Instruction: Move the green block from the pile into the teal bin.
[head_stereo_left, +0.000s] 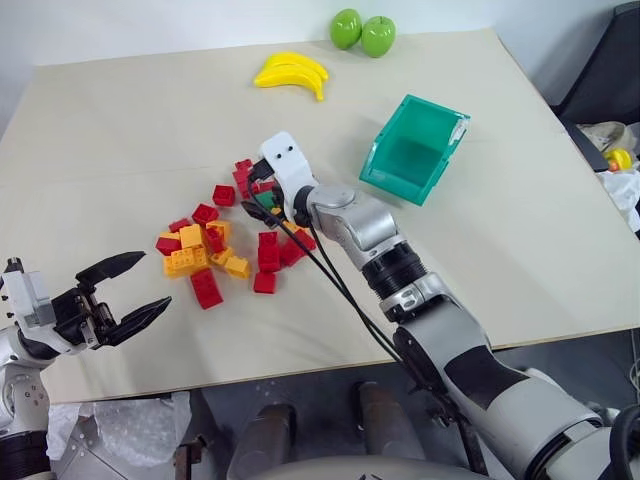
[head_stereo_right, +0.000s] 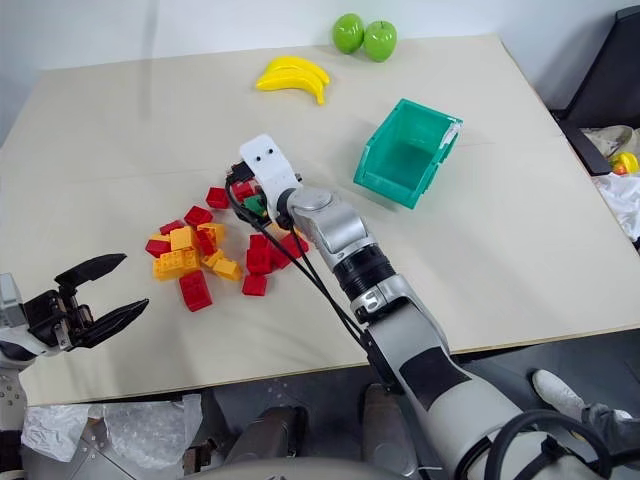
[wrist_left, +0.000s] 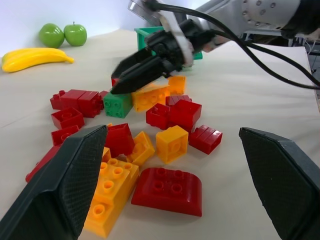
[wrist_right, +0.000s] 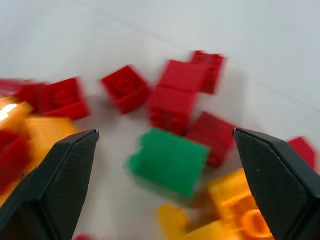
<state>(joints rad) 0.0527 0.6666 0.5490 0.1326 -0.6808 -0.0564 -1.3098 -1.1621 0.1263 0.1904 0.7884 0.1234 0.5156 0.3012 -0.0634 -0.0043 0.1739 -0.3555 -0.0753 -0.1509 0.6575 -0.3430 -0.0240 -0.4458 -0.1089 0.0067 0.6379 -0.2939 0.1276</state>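
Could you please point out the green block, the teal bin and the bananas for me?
green block (wrist_left: 118, 104), left wrist view, its front side face.
teal bin (head_stereo_left: 399, 187), left eye view, its near front wall.
bananas (head_stereo_left: 291, 72), left eye view, middle of the bunch.

Both tools (head_stereo_left: 122, 293) (wrist_left: 131, 75) agape, empty.

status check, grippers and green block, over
Right gripper open, over the pile, green block between its fingers, not gripped. Left gripper open, off to the side. Red bricks crowd the block. Teal bin empty.
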